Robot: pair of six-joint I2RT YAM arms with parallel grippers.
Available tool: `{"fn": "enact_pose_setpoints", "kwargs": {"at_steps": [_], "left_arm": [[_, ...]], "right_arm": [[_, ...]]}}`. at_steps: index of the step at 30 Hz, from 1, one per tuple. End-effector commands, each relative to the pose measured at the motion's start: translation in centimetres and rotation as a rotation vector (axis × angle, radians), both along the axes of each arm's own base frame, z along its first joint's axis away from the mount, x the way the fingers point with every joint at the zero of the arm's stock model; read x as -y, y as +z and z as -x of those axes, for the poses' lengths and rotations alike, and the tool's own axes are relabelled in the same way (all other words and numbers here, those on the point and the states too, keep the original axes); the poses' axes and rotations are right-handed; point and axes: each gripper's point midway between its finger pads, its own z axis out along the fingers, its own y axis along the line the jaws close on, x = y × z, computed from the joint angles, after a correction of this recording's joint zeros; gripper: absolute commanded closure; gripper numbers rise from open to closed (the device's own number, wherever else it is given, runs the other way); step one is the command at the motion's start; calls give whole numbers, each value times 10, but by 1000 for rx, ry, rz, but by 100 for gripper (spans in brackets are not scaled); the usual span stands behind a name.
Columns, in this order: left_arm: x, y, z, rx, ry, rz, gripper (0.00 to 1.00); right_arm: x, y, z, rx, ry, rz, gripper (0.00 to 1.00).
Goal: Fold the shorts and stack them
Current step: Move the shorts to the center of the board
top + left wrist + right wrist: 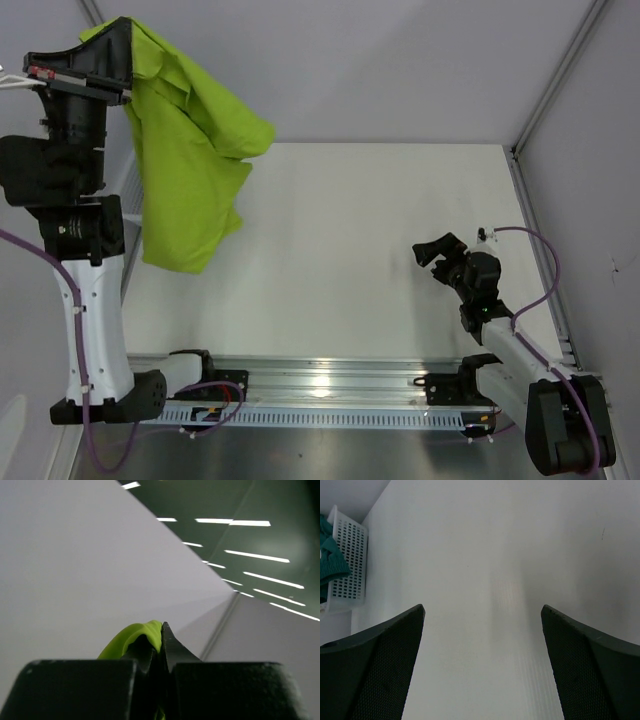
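White table (350, 250); grey walls (380, 60); ceiling strip lights (232, 522).

The right hand (482, 611) spread wide over the table (485, 540); basket (351, 560) (far left) apparently holds teal shorts (331, 560).

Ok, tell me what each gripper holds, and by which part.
Left gripper pinches the lime green shorts by a bunched fold; which part cannot be told. Right gripper: open, empty.

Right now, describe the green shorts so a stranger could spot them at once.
Look to the white table's far left corner, where the left arm is raised. The lime green shorts hang from its shut left gripper. The dark teal shorts lie in a white basket instead.
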Motion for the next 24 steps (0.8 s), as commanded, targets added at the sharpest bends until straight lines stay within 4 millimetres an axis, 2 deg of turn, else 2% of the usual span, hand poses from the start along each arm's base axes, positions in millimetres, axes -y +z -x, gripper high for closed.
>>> {"fn": "enact_pose_setpoints", "kwargs": {"at_steps": [1, 6, 9, 11, 13, 14, 16, 17, 19, 20, 22, 24], "left_arm": [[32, 41, 64, 209, -236, 18, 100], [41, 50, 95, 265, -312, 32, 100], [46, 45, 97, 252, -373, 67, 100], [50, 26, 84, 211, -412, 79, 100], [51, 8, 81, 175, -440, 106, 100], [62, -21, 65, 114, -488, 132, 100], [69, -33, 70, 112, -487, 139, 100], [87, -59, 59, 41, -526, 148, 100], [95, -79, 48, -10, -469, 127, 100], [109, -97, 43, -56, -493, 125, 100], [118, -132, 28, -126, -482, 120, 100], [128, -154, 16, -176, -472, 124, 100]], "right_arm": [[-4, 27, -10, 78, 15, 4, 0], [-5, 27, -10, 82, 25, 10, 1], [-5, 30, -9, 87, 25, 10, 1], [-4, 32, -9, 96, 23, 13, 1], [-3, 34, -7, 103, 23, 18, 1], [-2, 34, -7, 106, 18, 19, 1], [-2, 35, -6, 110, 17, 20, 1], [-2, 35, -6, 111, 14, 21, 1], [-2, 36, -6, 117, 16, 20, 1], [-2, 36, -6, 116, 16, 20, 1], [-3, 36, -6, 115, 19, 22, 1], [-3, 37, -5, 117, 18, 25, 1]]}}
